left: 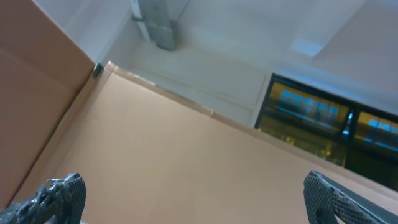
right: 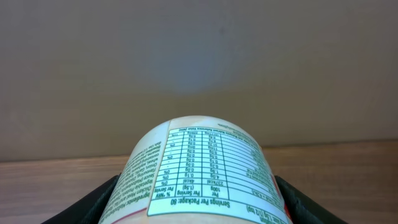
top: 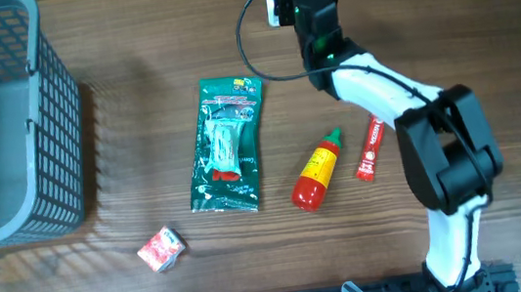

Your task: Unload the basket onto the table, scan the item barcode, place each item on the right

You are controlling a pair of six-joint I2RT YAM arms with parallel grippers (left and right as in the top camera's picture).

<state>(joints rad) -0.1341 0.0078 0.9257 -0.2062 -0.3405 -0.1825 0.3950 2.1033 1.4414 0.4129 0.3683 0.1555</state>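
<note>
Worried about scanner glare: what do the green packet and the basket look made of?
Green packet: thin plastic film, glossy, going by the bright highlights and wrinkles. Basket: grey open mesh, matte; plastic or coated wire, cannot tell which.

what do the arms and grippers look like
The right arm has white links between bulky black joints, a thin black cable looping off near its wrist and a green light there. The left gripper has dark grey, rough-textured fingertips; on the right gripper the fingers look plain black.
</note>
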